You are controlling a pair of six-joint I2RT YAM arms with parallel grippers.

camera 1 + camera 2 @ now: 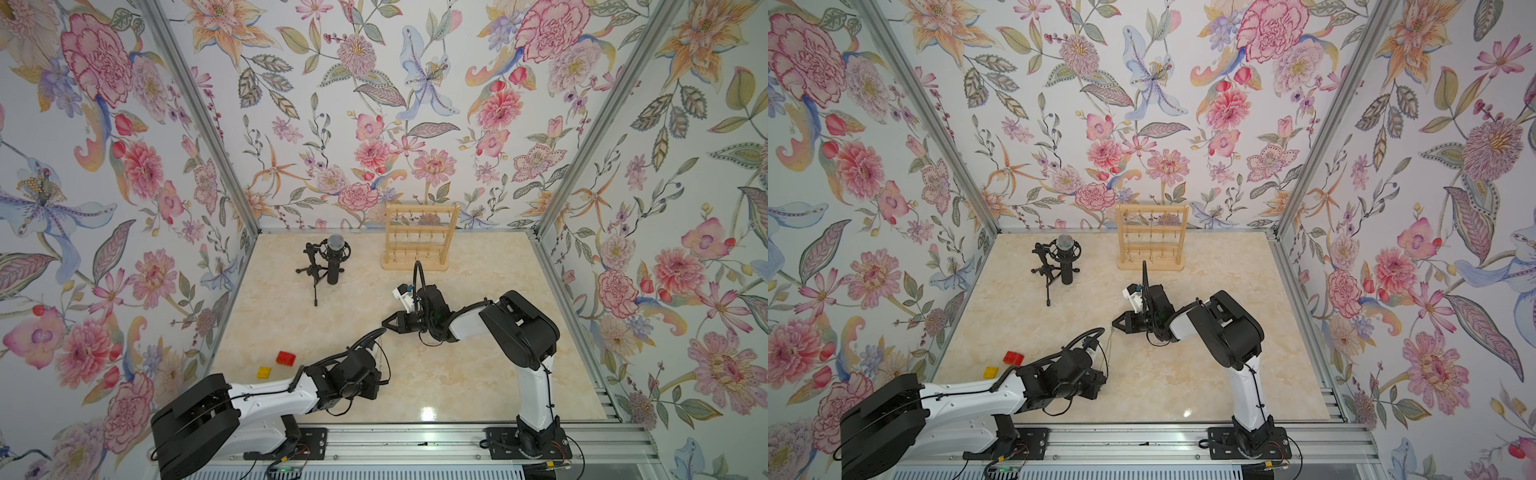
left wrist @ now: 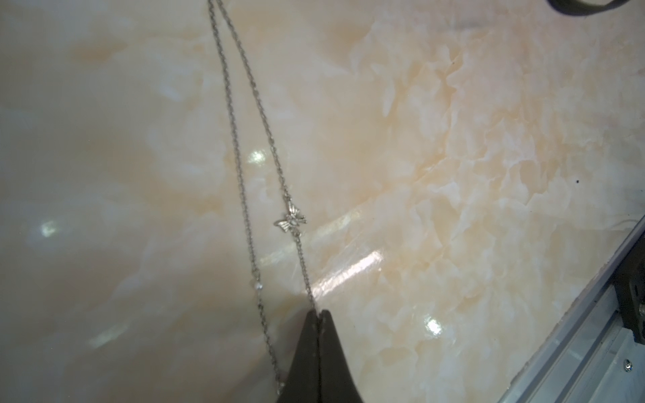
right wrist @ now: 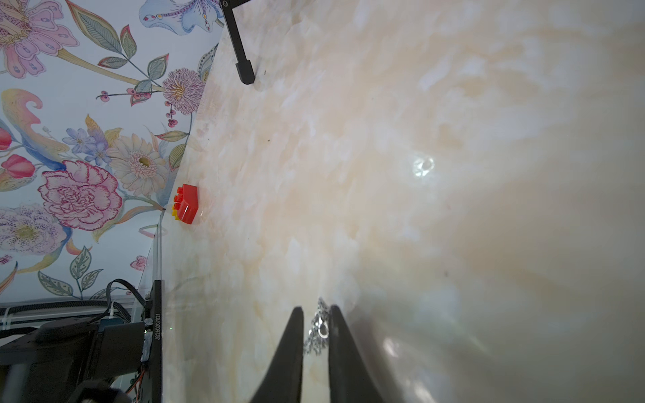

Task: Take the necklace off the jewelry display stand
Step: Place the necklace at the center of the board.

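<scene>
- Two grippers had the necklace (image 3: 318, 328) between them. It was already off the jewelry display stand (image 1: 415, 264), which stood well apart from both tools.
- The left gripper (image 2: 317, 315) was clamped tight on one strand, right at its tips. The butterfly charm (image 2: 290, 219) hung just ahead of those tips, and the other strand ran past beside the fingers.
- The right gripper (image 3: 316, 307) had its jaws a little apart. The bunched end of the chain sat between them and looked loose rather than pinched.
- Step in hand, as a guess: the lift-off was done and this was the let-go part, with the right tool giving up its end while the left kept the chain.
- The next move probably called for the right jaws to close on the chain again before opening once more.
- After that the left could lower the chain onto the bare tabletop (image 2: 453, 174) under it, well clear of the red brick (image 3: 185, 204) off to the side.
</scene>
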